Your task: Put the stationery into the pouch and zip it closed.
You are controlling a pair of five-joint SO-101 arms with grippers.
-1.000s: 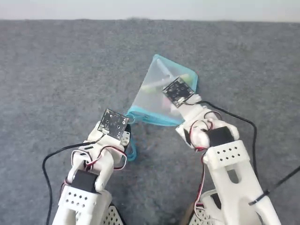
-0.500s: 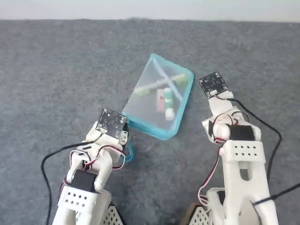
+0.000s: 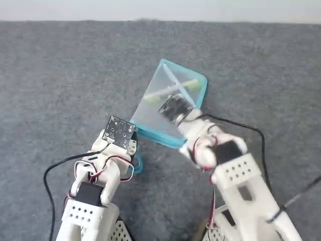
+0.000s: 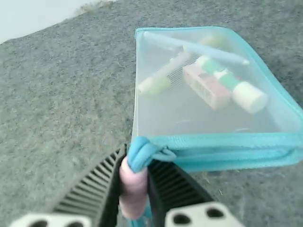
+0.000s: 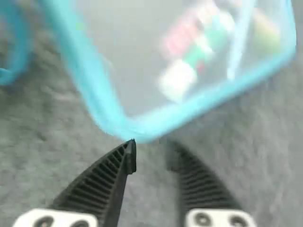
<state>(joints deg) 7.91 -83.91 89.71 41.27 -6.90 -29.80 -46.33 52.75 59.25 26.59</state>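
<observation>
The translucent pouch (image 3: 168, 93) with teal edging lies flat on the grey table, holding pens, a green-capped marker (image 4: 160, 80), a pink eraser (image 4: 206, 87) and a white-and-green stick (image 4: 239, 92). My left gripper (image 4: 135, 161) is shut on the teal strap (image 4: 142, 150) at the pouch's near corner, with something pink between its fingers. My right gripper (image 5: 154, 153) is open, its fingertips just off the pouch's (image 5: 156, 61) rounded near corner and touching nothing. From above, the right arm's wrist (image 3: 175, 108) hangs over the pouch's near half.
Grey carpet-like cloth (image 3: 60, 75) covers the whole table, with free room on all sides of the pouch. The two arm bases (image 3: 90, 211) stand close together at the near edge, and black cables (image 3: 263, 145) loop beside them.
The pouch, tented up a second ago, now lies flat. My right arm swung out to the right and has come back over the pouch's near edge. The left gripper barely moved.
</observation>
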